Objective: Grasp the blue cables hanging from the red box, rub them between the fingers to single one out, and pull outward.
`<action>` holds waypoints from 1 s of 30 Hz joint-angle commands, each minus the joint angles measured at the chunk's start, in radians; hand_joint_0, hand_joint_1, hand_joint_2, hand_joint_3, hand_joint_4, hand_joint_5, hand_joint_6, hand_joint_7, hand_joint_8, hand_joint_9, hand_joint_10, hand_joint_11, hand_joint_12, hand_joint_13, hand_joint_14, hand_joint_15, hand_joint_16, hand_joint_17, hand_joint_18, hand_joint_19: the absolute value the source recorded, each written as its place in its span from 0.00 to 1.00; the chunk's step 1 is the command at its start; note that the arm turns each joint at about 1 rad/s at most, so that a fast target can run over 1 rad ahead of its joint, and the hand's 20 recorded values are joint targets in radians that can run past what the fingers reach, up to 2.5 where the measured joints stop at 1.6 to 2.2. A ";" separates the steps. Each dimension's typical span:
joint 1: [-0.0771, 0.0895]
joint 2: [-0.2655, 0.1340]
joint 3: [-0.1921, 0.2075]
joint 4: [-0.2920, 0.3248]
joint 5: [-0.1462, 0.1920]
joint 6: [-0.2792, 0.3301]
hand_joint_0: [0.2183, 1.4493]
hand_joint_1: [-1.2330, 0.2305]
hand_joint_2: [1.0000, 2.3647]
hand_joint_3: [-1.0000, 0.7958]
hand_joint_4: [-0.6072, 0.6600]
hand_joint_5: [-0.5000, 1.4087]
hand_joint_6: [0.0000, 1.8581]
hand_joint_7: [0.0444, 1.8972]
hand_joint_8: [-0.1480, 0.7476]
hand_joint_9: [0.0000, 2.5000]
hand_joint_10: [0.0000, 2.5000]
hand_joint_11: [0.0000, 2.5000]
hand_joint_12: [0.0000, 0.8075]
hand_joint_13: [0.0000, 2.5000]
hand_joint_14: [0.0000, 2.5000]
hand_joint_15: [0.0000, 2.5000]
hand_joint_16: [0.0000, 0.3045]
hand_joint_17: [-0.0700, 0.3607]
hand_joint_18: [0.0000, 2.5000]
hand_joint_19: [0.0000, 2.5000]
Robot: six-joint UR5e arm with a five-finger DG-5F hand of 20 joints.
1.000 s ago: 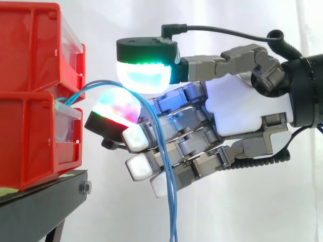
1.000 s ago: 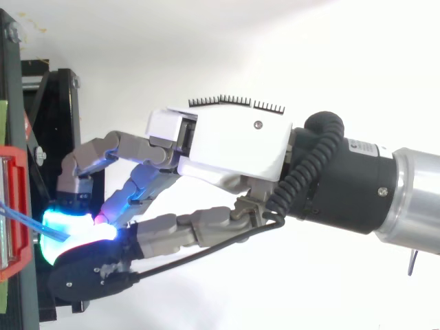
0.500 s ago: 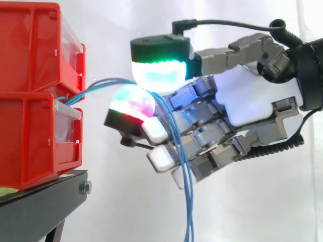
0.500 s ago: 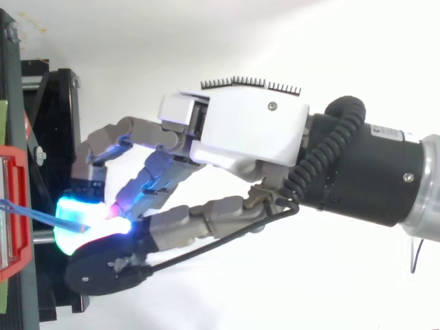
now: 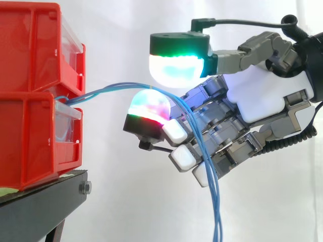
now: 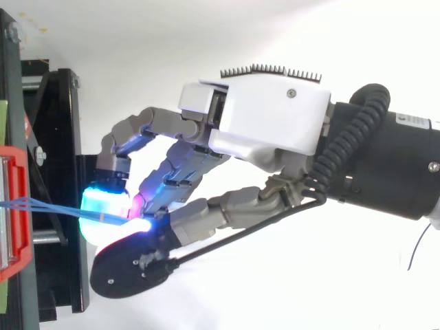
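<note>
I see the hand (image 5: 262, 108) pinching the blue cables (image 5: 108, 91) off the red box (image 5: 28, 136), likely mid-pull; next: isolate 1, draw toward 3 o'clock.

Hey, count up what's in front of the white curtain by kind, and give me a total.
Red bins: 2
Black stand: 1
Blue cable bundle: 1, strands too close to count
Robot hand: 1
Total: 5
</note>
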 commanded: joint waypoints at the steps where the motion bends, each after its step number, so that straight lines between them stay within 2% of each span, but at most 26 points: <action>1: 0.000 0.000 0.001 0.001 0.000 -0.001 0.24 0.36 0.00 0.28 0.64 0.19 0.46 0.54 0.54 0.41 0.01 0.19 0.51 0.39 0.01 0.21 0.15 0.41 0.33 0.21; 4: 0.001 0.000 0.000 0.001 0.000 -0.005 0.24 0.40 0.00 0.28 0.62 0.20 0.46 0.55 0.54 0.42 0.01 0.19 0.51 0.39 0.01 0.22 0.15 0.40 0.33 0.22; 7: 0.000 0.000 0.001 0.001 0.000 -0.005 0.27 0.40 0.00 0.28 0.62 0.20 0.46 0.57 0.54 0.42 0.01 0.19 0.50 0.39 0.01 0.22 0.15 0.39 0.33 0.22; 8: 0.000 0.000 0.000 0.001 -0.002 -0.005 0.30 0.38 0.00 0.31 0.61 0.20 0.46 0.61 0.53 0.42 0.01 0.20 0.49 0.39 0.01 0.22 0.14 0.39 0.32 0.22; 11: 0.001 0.000 0.001 0.001 -0.002 -0.005 0.31 0.35 0.01 0.37 0.61 0.20 0.46 0.63 0.53 0.42 0.01 0.20 0.49 0.39 0.01 0.22 0.14 0.39 0.32 0.22; 14: 0.000 0.000 0.001 0.001 -0.002 -0.005 0.33 0.31 0.01 0.41 0.57 0.19 0.48 0.59 0.53 0.40 0.01 0.20 0.49 0.39 0.01 0.22 0.14 0.39 0.33 0.21; 17: 0.000 0.000 0.001 0.002 -0.002 -0.005 0.35 0.27 0.01 0.42 0.53 0.18 0.49 0.58 0.53 0.39 0.01 0.20 0.48 0.38 0.01 0.22 0.14 0.39 0.32 0.21; 20: 0.000 0.000 0.001 0.001 -0.002 -0.005 0.40 0.23 0.01 0.40 0.50 0.17 0.50 0.60 0.51 0.37 0.01 0.21 0.47 0.37 0.01 0.22 0.14 0.38 0.32 0.20; 23: 0.000 0.000 0.001 -0.002 -0.002 -0.005 0.43 0.22 0.00 0.31 0.53 0.17 0.50 0.56 0.50 0.36 0.01 0.20 0.46 0.36 0.01 0.21 0.14 0.38 0.32 0.19; 24: 0.001 0.000 0.001 -0.002 -0.002 -0.003 0.43 0.21 0.00 0.28 0.55 0.17 0.50 0.55 0.49 0.36 0.01 0.20 0.46 0.36 0.01 0.21 0.14 0.38 0.32 0.18; 26: 0.000 0.000 0.001 -0.002 -0.002 -0.003 0.41 0.21 0.00 0.28 0.59 0.17 0.50 0.53 0.49 0.36 0.01 0.20 0.46 0.36 0.01 0.21 0.14 0.38 0.32 0.19; 29: 0.000 0.000 0.001 -0.002 0.000 -0.003 0.31 0.25 0.00 0.28 0.61 0.17 0.49 0.54 0.50 0.37 0.01 0.20 0.47 0.36 0.01 0.22 0.14 0.38 0.32 0.20; 30: 0.000 0.000 0.001 -0.002 0.000 -0.001 0.26 0.29 0.00 0.28 0.62 0.18 0.49 0.54 0.52 0.38 0.01 0.20 0.49 0.37 0.01 0.22 0.15 0.39 0.32 0.21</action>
